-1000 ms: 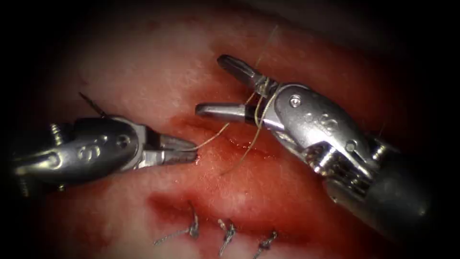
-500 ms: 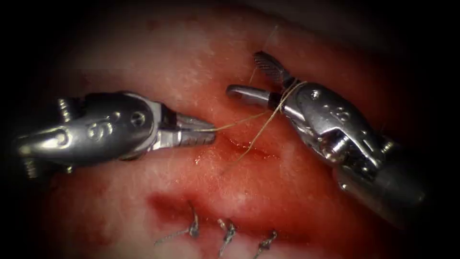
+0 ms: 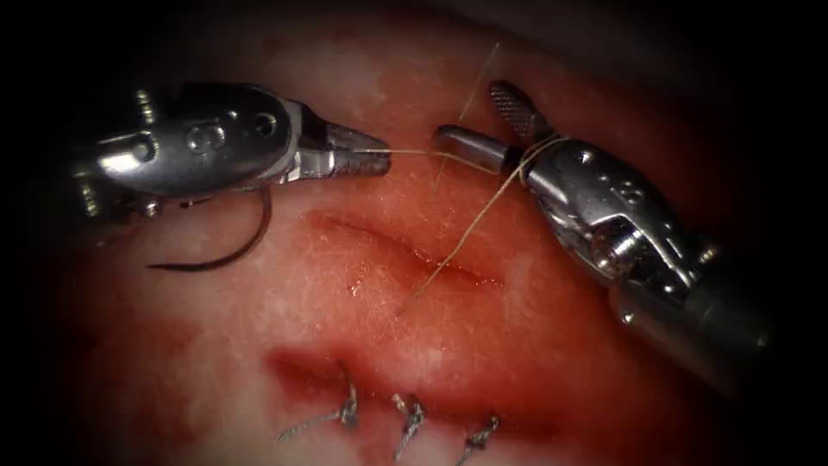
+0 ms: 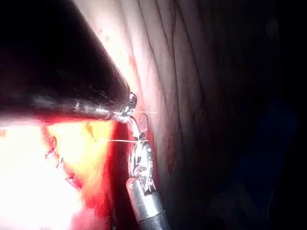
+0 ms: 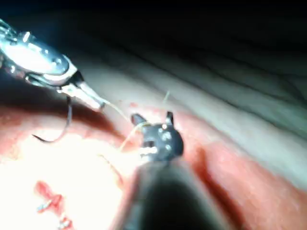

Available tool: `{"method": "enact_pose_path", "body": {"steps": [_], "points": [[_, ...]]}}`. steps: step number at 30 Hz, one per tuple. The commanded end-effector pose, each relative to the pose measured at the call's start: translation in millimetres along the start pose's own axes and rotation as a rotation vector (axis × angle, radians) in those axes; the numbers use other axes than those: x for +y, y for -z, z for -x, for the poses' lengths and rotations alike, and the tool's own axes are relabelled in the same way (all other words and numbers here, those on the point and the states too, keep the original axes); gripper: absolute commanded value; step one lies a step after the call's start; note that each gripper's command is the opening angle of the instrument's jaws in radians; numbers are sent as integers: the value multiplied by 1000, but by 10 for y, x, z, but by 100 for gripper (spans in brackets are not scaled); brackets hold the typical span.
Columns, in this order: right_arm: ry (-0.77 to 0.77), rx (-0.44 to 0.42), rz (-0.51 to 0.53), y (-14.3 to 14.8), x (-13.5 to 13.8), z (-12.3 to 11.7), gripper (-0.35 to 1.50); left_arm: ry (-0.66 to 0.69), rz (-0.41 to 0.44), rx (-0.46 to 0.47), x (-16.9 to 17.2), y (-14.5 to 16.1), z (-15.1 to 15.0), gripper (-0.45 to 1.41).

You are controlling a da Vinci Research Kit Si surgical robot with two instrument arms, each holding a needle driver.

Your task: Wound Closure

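Tissue [image 3: 362, 345], a pale pink slab of pork belly wet with red fluid [image 3: 448, 362], carries a short dark cut [image 3: 405, 255] near its middle. Three knotted stitches with cut thread ends [image 3: 405, 418] sit in a row below that cut. A fine tan thread [image 3: 457, 246] rises out of the cut and is wound around the base of my right tool's jaws. From there a short stretch of it runs across to my left tool [image 3: 366, 155], whose jaws are closed on it at their tips, above the cut's left end. My right tool [image 3: 479, 116] stands up and to the right of the cut with its two jaws spread apart, gripping nothing between them. The dark curved steel needle [image 3: 228, 255] hangs below my left tool's wrist, free of the tissue, on the left of the cut, held by neither tool.
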State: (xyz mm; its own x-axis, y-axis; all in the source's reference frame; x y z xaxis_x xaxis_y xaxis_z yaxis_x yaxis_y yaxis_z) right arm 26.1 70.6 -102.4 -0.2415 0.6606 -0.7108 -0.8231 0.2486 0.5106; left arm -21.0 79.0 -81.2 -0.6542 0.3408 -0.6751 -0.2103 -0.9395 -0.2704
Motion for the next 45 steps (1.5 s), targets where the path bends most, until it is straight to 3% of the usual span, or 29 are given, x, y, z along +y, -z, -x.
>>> {"method": "enact_pose_path", "body": {"steps": [1,16,18,20,28,33,39,45], "points": [[0,4,-6,-10,-3,-5,114,-1,-2,2,-5,-6,-3,-35],[-20,-15,-38,-45,-8,9,111,0,-3,3,-14,-13,-5,-35],[-43,-24,-69,-45,-9,10,73,0,-2,3,-14,-12,-5,-35],[-64,-60,-128,-40,-8,12,-35,-1,-2,3,-14,-11,-4,-35],[-59,-82,-101,-20,0,8,-35,17,4,5,-32,-6,2,-35],[53,-76,-123,11,-16,8,-35,63,3,-24,-94,-7,10,-35],[132,-118,-150,36,-47,42,-35,131,-24,-56,-190,-28,20,-35],[160,-161,-177,48,-59,72,-35,155,-39,-75,-252,-53,6,-35]]}}
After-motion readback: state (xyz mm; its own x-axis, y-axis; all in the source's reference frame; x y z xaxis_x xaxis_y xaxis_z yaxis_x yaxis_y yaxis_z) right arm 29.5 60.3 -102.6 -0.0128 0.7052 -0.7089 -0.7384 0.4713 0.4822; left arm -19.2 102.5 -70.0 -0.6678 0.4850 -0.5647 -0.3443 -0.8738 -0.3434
